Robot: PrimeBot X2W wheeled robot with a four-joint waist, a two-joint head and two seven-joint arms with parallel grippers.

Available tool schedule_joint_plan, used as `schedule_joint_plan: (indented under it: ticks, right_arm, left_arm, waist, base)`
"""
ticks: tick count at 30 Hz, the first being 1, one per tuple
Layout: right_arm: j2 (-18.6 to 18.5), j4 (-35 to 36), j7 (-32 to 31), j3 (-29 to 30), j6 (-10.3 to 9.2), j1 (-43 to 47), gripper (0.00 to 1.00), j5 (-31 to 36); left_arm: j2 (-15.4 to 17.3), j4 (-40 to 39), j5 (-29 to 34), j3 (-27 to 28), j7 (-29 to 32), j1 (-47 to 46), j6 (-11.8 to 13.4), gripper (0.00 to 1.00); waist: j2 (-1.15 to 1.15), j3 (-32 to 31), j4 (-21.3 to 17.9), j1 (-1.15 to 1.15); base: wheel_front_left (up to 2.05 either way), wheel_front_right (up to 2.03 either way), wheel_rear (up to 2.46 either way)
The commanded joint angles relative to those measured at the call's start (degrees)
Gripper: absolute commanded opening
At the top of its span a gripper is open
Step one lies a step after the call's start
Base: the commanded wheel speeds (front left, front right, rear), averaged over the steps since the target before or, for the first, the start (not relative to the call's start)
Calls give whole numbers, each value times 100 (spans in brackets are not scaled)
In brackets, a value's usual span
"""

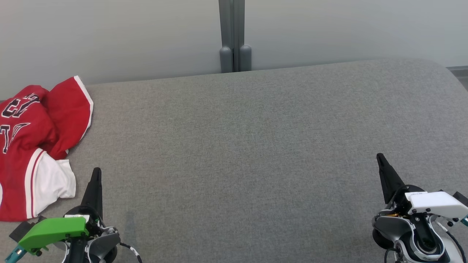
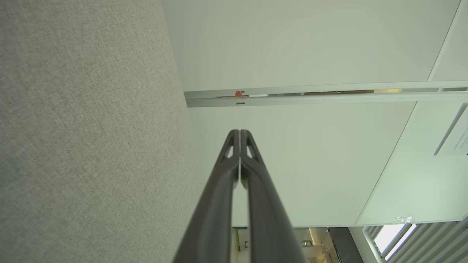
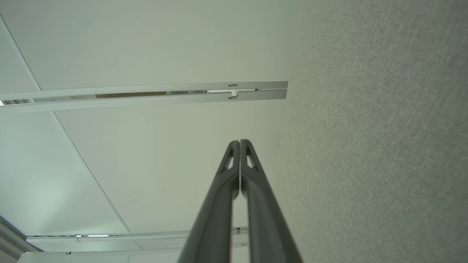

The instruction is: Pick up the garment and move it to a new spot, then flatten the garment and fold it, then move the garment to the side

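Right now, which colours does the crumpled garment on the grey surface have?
Red crumpled jersey, white trim, dark lettering; head view.

Table top (image 1: 256,146): grey woven cloth, matt, with a fine rough grain. The weave shows close up at the left of the left wrist view.

Garment (image 1: 33,146), left edge of head view: soft red cloth, crumpled, faint sheen. Sleeve and trim are white cloth. Dark printed letters, flat finish.

Left gripper (image 1: 97,171), lower left: fingers (image 1: 94,193) dark plastic, smooth, dull sheen.

Green cover (image 1: 55,230) below it: hard plastic, smooth, satin.

Right gripper (image 1: 380,156), lower right: same dark plastic.

White cover (image 1: 435,202): smooth plastic, slight gloss.

Wall (image 1: 109,36), top: pale panels, smooth, matt.

Post (image 1: 234,33), top centre: grey, smooth, satin. Metal or plastic, cannot tell.
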State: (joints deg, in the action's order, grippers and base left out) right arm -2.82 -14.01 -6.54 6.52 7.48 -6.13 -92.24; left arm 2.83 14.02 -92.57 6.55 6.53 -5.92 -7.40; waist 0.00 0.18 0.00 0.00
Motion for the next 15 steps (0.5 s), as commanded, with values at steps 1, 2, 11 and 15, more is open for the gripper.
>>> schedule_joint_plan:
  ticks: [1, 2, 11, 15]
  right_arm:
    - [-8, -7, -15, 5, 2, -34, 0, -36]
    - [-8, -7, -15, 5, 2, -34, 0, -36]
    - [3, -34, 186, -85, 0, 84, 100, 134]
    - [-28, -20, 302, -127, 0, 110, 100, 374]
  left_arm:
    - [11, 3, 30, 6, 16, -75, -25, 0]
    - [11, 3, 30, 6, 16, -75, -25, 0]
    - [-9, 53, 63, -157, -192, 56, 2, 100]
    - [-8, 53, 151, -229, -305, 67, 1, 100]
  waist:
    - [0, 0, 0, 0]
    - [0, 0, 0, 0]
    - [0, 7, 6, 0]
    - [0, 12, 9, 0]
  base:
    - [0, 0, 0]
    - [0, 0, 0]
    - [0, 0, 0]
    - [0, 0, 0]
